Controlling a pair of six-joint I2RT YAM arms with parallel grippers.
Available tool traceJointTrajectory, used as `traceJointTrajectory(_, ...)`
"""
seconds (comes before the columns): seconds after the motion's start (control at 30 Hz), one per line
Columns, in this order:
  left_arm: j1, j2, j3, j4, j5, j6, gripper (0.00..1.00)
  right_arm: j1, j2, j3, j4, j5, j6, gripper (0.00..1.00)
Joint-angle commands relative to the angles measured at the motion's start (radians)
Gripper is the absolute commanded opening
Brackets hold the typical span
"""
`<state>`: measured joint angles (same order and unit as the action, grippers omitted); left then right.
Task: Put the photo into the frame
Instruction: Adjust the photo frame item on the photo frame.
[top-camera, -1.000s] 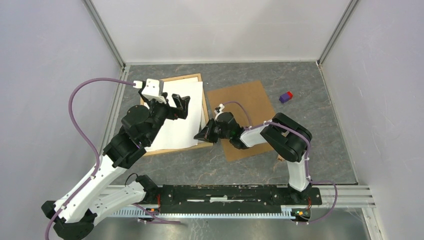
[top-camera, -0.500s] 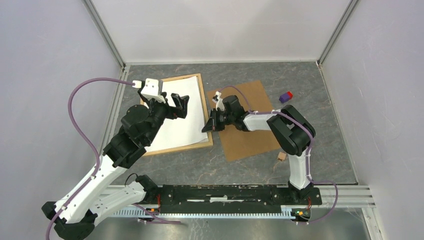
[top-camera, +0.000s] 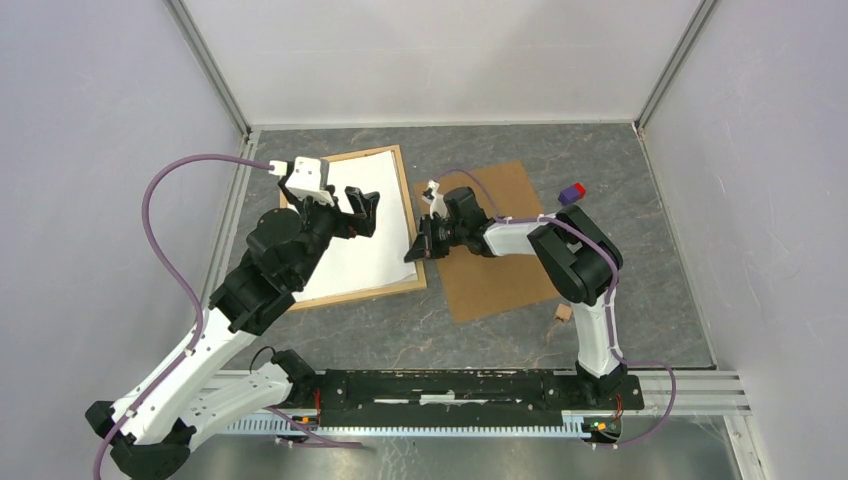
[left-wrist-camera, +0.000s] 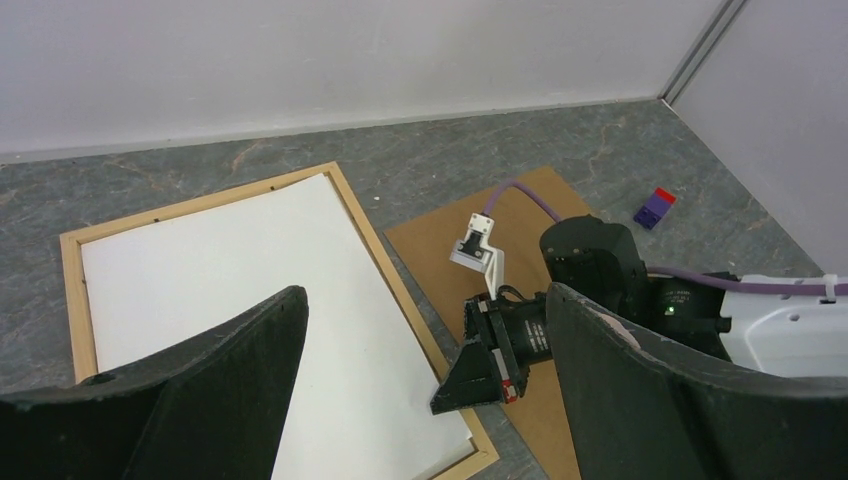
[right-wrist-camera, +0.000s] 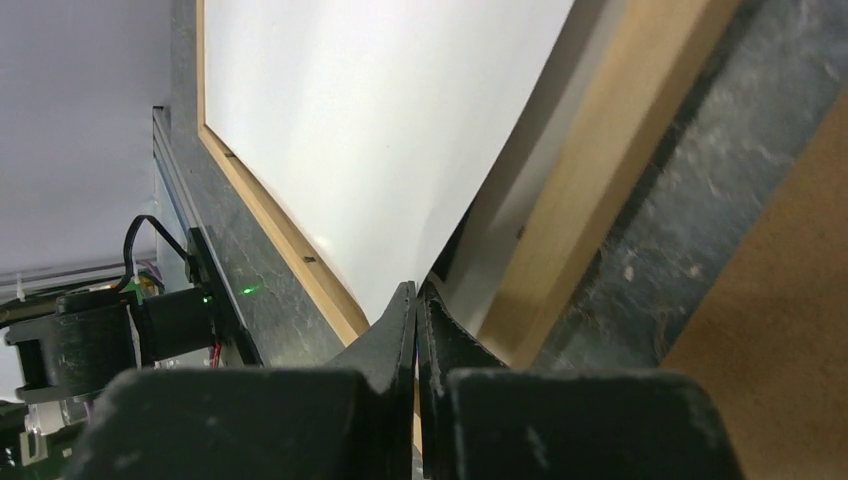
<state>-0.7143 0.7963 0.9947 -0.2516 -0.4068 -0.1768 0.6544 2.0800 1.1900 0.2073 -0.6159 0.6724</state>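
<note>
Right jaws closed, seemingly pinching photo (left-wrist-camera: 230, 260) corner in frame (left-wrist-camera: 384, 270), left jaws open above, brown board (top-camera: 490, 287) beside

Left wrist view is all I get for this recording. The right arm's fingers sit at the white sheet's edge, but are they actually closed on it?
Observer: In the right wrist view, the right arm's fingers are shut. The edge of the white sheet runs into their tips, raised off the frame. It looks pinched.
Operator: Where does my own arm sit over all this?
Observer: From the top view, the left arm's fingers are open above the middle of the sheet, apart from the right ones.
Operator: Anything loose that I miss?
Observer: A small tan piece lies on the table beside the right arm's base column.
</note>
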Motion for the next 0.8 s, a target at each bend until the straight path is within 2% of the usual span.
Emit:
traceJointTrajectory(0.0,0.007,-0.001,0.002,0.048,0.019,-0.041,0.94,0.003,-0.061,-0.121,0.205,0.046,0.126,0.0)
traceJointTrajectory(0.2,0.008,-0.002,0.001,0.048,0.025,-0.044,0.94,0.005,-0.105,-0.178,0.277,0.103,0.182,0.0)
traceJointTrajectory(0.77,0.01,0.005,0.001,0.048,0.029,-0.046,0.94,0.028,-0.019,-0.065,0.226,0.055,0.147,0.0)
